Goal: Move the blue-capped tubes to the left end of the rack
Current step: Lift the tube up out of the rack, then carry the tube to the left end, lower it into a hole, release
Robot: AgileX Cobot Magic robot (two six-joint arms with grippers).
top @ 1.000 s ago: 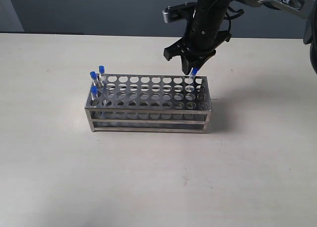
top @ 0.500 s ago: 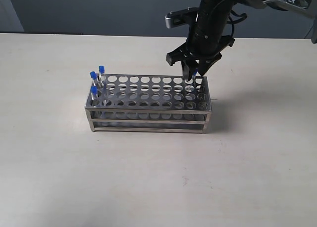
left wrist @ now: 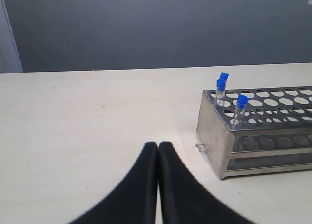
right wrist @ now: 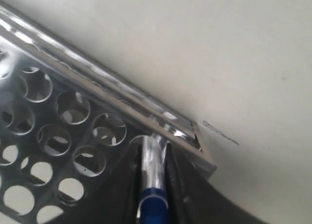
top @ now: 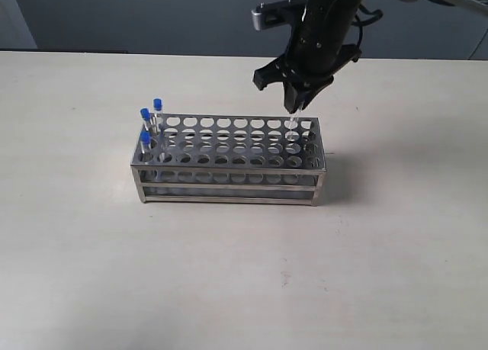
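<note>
The grey metal rack (top: pixel 229 175) stands mid-table. Three blue-capped tubes (top: pixel 145 114) (top: pixel 157 104) (top: pixel 144 137) stand upright in holes at its left end, also seen in the left wrist view as tubes (left wrist: pixel 241 102). My right gripper (top: pixel 294 104) hangs over the rack's far right corner, shut on the fourth blue-capped tube (right wrist: pixel 153 170). That tube is lifted partway, its clear lower end (top: pixel 293 129) still in a back-row hole near the corner of the rack (right wrist: pixel 63 77). My left gripper (left wrist: pixel 158 147) is shut and empty, over the table to the left of the rack (left wrist: pixel 214 136).
The table (top: pixel 229 274) is pale beige with a dark wall behind it. A short scratch mark (right wrist: pixel 220 132) shows on the table beside the rack's corner.
My right gripper closed on the right-end tube and rose, drawing the tube partway up out of its hole. The three left-end tubes and the left arm stayed put.
</note>
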